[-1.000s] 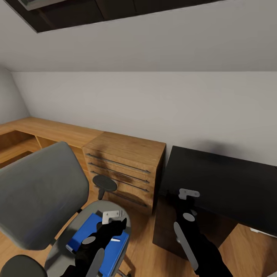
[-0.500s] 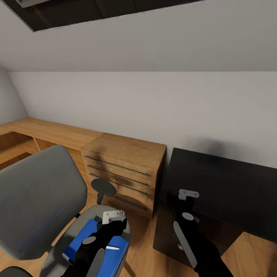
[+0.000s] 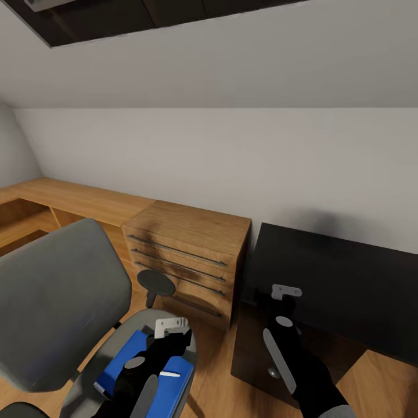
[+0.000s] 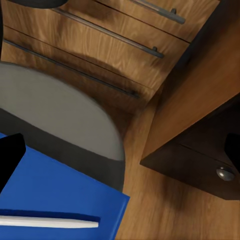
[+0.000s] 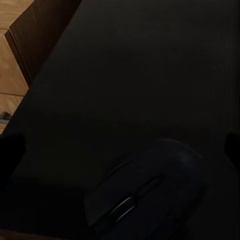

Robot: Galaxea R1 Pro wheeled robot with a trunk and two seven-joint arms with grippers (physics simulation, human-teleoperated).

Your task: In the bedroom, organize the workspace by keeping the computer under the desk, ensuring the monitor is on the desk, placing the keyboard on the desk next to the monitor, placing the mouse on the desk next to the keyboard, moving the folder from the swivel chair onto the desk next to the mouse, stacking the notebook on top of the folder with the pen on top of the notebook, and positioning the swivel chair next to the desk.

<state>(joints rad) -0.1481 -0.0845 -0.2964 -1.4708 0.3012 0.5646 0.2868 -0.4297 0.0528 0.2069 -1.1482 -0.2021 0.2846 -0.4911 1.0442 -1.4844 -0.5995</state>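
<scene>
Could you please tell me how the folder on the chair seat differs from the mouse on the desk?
The folder is bright blue, flat and rectangular; the mouse is dark grey, rounded and oval. The folder lies on the swivel chair; the mouse sits on the desk. A white pen rests on the folder; nothing rests on the mouse.

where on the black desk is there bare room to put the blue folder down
The desk top is bare from its end beside the oak dresser back to the wall. The crowded spot is under the right gripper, where the mouse sits. The folder lies on the swivel chair with the pen on it.
</scene>
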